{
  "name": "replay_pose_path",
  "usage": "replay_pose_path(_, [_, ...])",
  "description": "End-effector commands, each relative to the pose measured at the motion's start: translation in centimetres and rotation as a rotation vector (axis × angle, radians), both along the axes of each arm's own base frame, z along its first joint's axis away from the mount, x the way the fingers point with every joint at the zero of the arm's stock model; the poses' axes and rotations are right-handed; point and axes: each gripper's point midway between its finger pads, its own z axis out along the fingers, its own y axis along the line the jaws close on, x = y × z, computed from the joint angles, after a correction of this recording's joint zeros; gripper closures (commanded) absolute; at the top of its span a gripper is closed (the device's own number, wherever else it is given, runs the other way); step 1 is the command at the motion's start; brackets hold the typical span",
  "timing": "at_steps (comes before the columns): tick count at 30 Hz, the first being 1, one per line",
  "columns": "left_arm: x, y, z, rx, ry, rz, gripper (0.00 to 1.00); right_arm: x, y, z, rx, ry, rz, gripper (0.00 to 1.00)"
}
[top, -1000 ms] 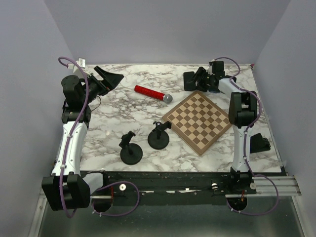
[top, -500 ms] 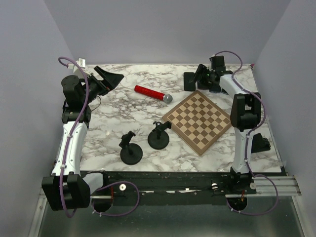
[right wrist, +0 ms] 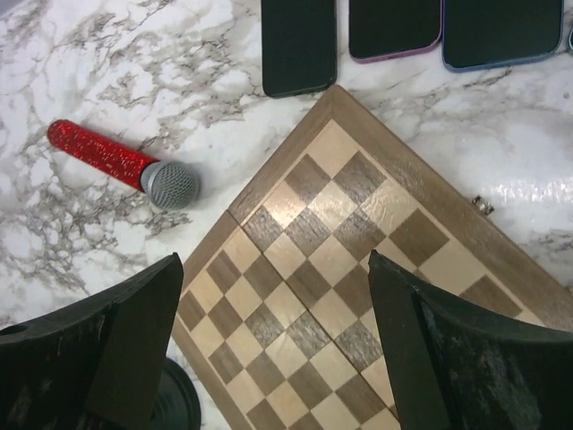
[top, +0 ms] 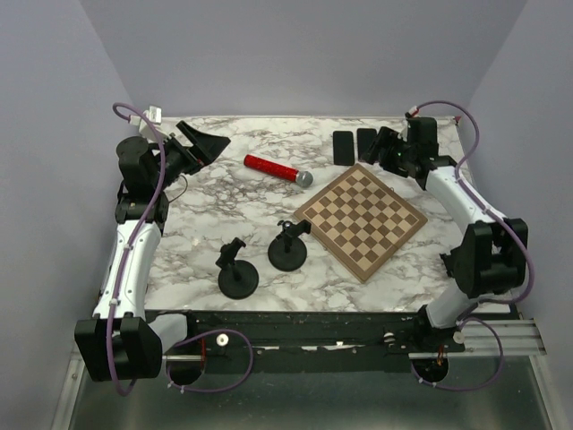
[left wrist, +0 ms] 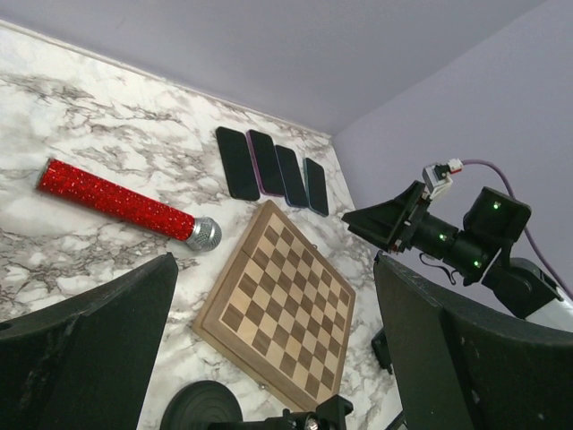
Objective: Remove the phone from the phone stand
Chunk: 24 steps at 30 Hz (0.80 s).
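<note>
Phones (left wrist: 266,162), 4 of them, lie flat side by side on the counter (top: 206,215) at its far edge, just ahead of and below my right jaws. None sits on either of the 2 phone stands (top: 288,248), which stand bare near the front, well back from both pairs of jaws. Which of the 4 came off a stand I cannot tell.

My left jaws hang spread wide and empty over the far left corner, with the red microphone (top: 277,168) lying ahead of them and to their right. Next come the 2 stands, then the chessboard (top: 362,221) under my right jaws, its far corner just beside the end phone. My right jaws are also wide apart, holding nothing.

Over the last second my right arm (top: 457,202) has unfolded from its tight crouch over the far right corner. Its elbow now sits out by the right edge, and the jaws have drawn back toward the right end of the row. My left arm has barely stirred. I judge the release done, the retreat under way and the task as good as finished.

Beyond my right jaws the far edge and back wall are close, and the side wall crowds that arm's outer flank. Open room lies inward, above the chessboard. I would stay high there, clear of the stands.
</note>
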Motion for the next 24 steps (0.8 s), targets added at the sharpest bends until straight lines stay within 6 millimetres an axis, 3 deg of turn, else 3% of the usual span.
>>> replay_pose_path(1, [-0.8, -1.2, 0.4, 0.038, -0.034, -0.035, 0.01, -2.7, 0.8, 4.3, 0.052, -0.157, 0.047, 0.08])
replay_pose_path(3, [-1.0, -1.0, 0.8, 0.053, -0.056, -0.021, 0.01, -4.3, 0.6, 6.4, 0.05, -0.22, 0.053, 0.05])
replay_pose_path(4, [-1.6, -2.1, 1.2, 0.064, -0.079, -0.046, 0.01, -5.1, 0.3, 7.1, 0.042, -0.248, 0.051, 0.03])
replay_pose_path(6, [-2.2, -2.3, 1.9, 0.095, -0.123, -0.039, 0.01, -6.9, -0.3, 9.4, 0.037, -0.33, 0.036, 0.0])
replay_pose_path(15, [-6.0, -4.0, 4.5, 0.24, -0.386, -0.061, 0.01, -13.4, -1.9, 17.2, 0.06, -0.618, -0.014, 0.0])
replay_pose_path(24, [-10.4, -3.2, 6.6, 0.354, -0.688, 0.071, 0.01, -19.0, -2.8, 21.2, 0.103, -0.791, -0.037, 0.0])
